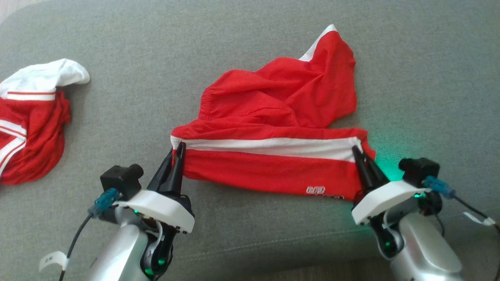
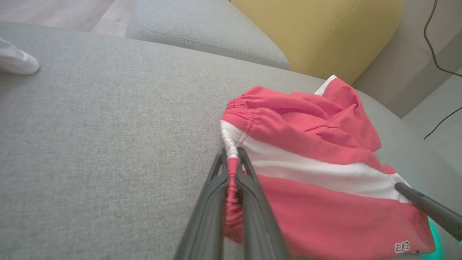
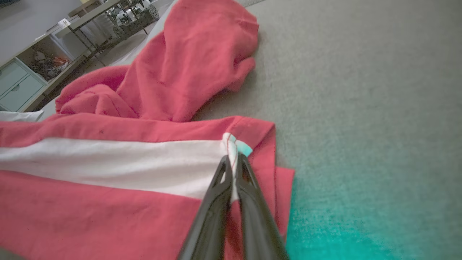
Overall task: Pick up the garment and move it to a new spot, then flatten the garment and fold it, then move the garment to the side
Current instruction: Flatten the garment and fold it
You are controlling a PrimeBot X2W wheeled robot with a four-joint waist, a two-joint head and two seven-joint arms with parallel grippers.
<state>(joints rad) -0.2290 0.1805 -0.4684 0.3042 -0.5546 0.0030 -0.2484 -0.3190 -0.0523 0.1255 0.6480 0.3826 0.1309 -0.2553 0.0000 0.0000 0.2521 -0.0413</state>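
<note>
**A:** What is the biggest thing there?

**B:** The grey sofa seat (image 1: pixel 250 43), which spans the head view. About the middle of it lies the red garment (image 1: pixel 281 97). Its far part is crumpled in a heap, and its near part is stretched in a band from side to side.

**A:** Anything else on the seat?

**B:** A second red-and-white garment (image 1: pixel 31 132), bunched at the far left, well apart from the first. In the left wrist view a yellow cushion (image 2: pixel 325 32) stands beyond the seat's far edge.

**A:** And the arms?

**B:** The left gripper (image 1: pixel 179 147) is closed on the band's left end, with the gathered edge pinched between its two dark fingers. The right gripper (image 1: pixel 356 150) is closed on the right end, with a fold of white cloth caught between its fingers.

**A:** Where on the band, exactly?

**B:** Both are at the ends of the white stripe (image 1: pixel 273 146) that runs along it. A small white logo (image 1: pixel 315 190) sits on the red below the stripe, nearer the right gripper.
</note>
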